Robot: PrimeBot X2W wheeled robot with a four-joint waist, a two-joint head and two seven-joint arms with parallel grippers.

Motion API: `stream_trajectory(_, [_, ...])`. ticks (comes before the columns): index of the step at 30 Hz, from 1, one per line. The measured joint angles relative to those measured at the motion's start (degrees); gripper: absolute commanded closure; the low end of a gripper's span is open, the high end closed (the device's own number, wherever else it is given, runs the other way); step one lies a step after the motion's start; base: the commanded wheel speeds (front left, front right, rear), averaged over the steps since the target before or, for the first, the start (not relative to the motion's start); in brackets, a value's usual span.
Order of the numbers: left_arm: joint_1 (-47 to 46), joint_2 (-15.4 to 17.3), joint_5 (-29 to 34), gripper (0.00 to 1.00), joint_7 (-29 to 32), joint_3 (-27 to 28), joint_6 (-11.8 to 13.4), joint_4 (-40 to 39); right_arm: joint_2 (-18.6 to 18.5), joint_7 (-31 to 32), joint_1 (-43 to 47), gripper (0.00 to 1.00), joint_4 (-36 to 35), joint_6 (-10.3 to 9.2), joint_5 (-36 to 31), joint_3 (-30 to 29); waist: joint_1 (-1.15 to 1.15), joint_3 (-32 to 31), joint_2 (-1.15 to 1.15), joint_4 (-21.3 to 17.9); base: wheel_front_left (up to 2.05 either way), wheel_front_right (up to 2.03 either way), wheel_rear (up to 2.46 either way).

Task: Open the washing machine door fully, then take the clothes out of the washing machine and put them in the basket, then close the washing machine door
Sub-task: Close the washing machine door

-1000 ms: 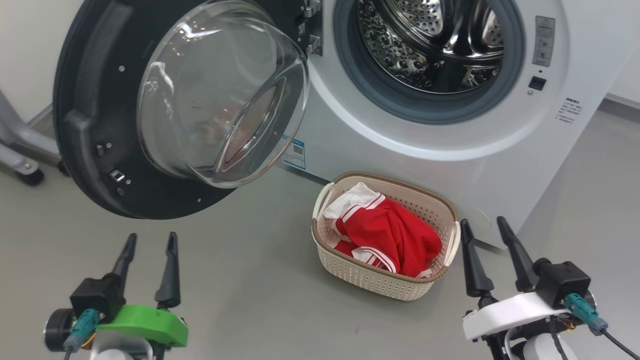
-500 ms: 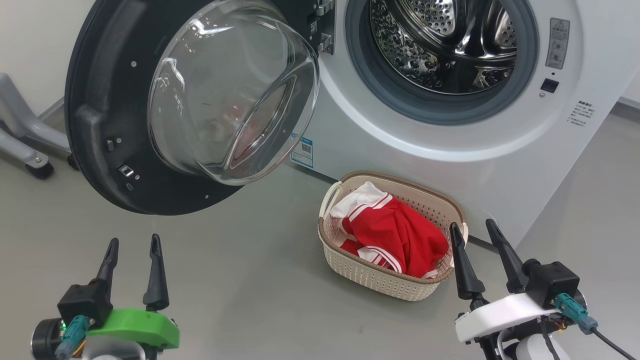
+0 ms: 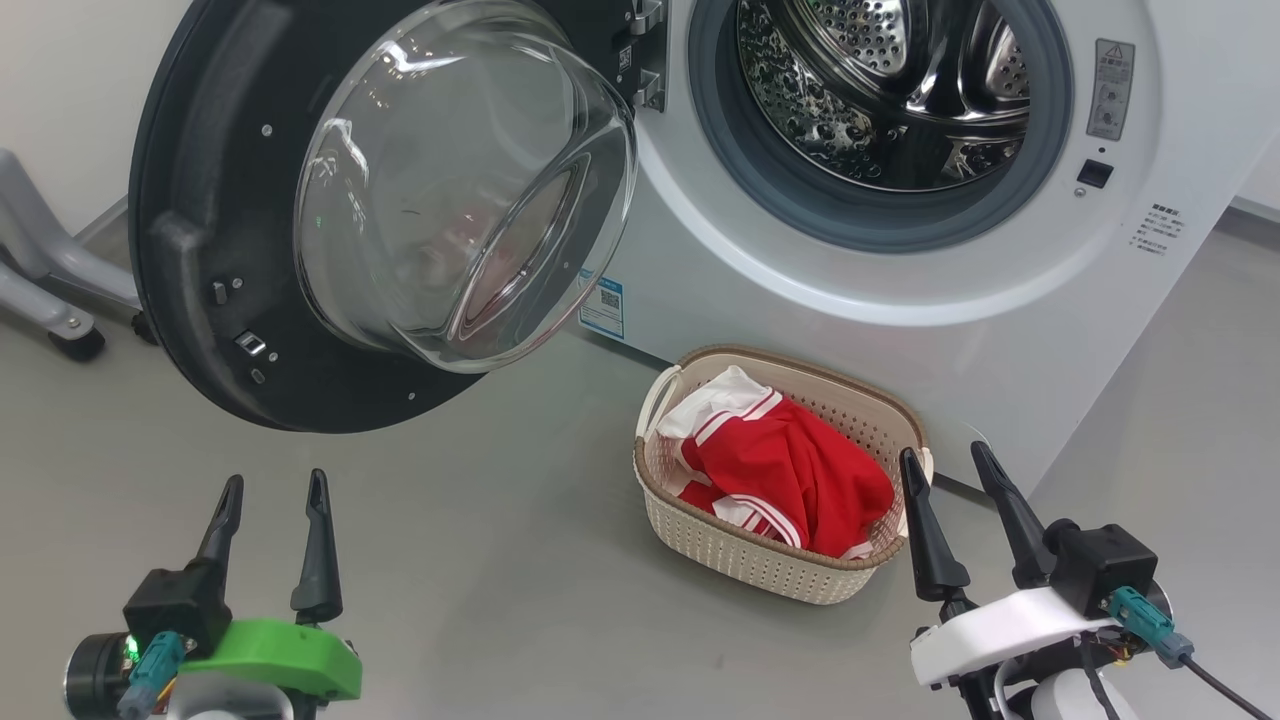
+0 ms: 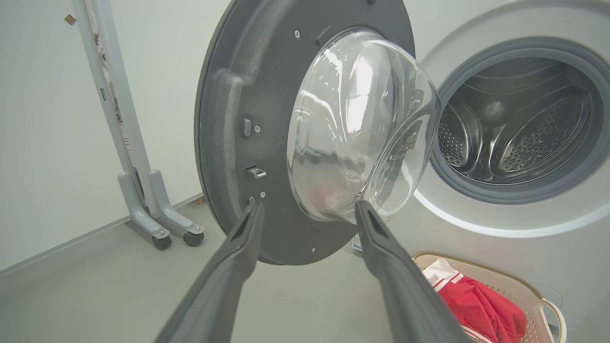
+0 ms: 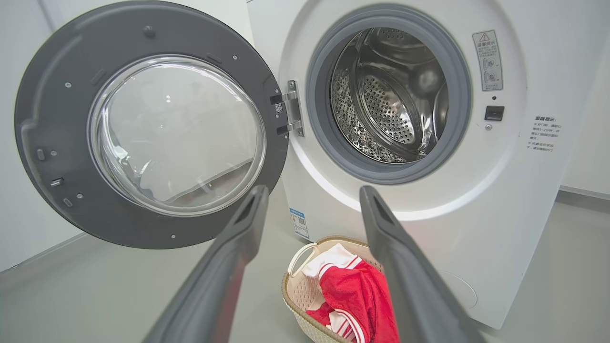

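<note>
While the washing machine door (image 3: 200, 250) stands swung wide to the left of the opening, hung on its hinge (image 3: 645, 60), its clear glass bowl (image 3: 470, 180) bulges outward from the black rim. The washing machine (image 3: 900, 330) is open at the front, with the grey rubber ring (image 3: 720, 170) and the perforated steel drum (image 3: 860, 90) exposed. The clothes (image 3: 790, 470), red with white stripe trim and a white part, lie bunched inside the basket (image 3: 740, 555). The basket sits on the grey floor (image 3: 480, 560) just in front of the machine, below the drum opening and to the right of the door. A small blue label (image 3: 602, 308) is low on the machine's front.

The left gripper (image 3: 276, 478) is low at the left of the head view, below the door and apart from it, fingers spread, nothing between them. The right gripper (image 3: 941, 450) is low at the right, fingers likewise spread and holding nothing. Its nearer finger overlaps the basket's right end in the head view; contact cannot be confirmed. A grey wheeled stand (image 3: 40, 290) stands by the wall beyond the door
</note>
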Motion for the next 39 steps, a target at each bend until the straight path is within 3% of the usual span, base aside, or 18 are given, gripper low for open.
stream_trajectory(21, [0.02,0.0,0.05,0.0,0.0,0.08,0.0,-0.04,0.0,0.0,-0.23,0.0,0.19,0.0,0.85,0.12,0.0,-0.36,0.0,-0.26,0.0,0.0,0.0])
stream_trajectory(22, [0.02,0.0,0.05,0.79,0.0,0.07,-0.01,0.02,0.0,0.0,-0.23,0.0,0.19,0.0,0.89,0.12,0.0,-0.36,0.0,-0.26,0.0,0.0,0.0])
stream_trajectory(23, [0.03,0.01,0.05,1.0,0.0,-0.11,-0.1,0.14,0.0,0.0,-0.23,0.0,0.19,0.0,0.92,0.12,0.0,-0.35,0.0,-0.26,0.0,0.0,0.0])
stream_trajectory(39, [-0.45,0.0,-2.09,1.0,0.0,2.48,-0.4,-4.45,-0.66,0.0,-0.38,0.0,-2.08,-0.08,-0.88,1.09,0.0,3.55,0.0,0.28,0.0,0.0,0.0])
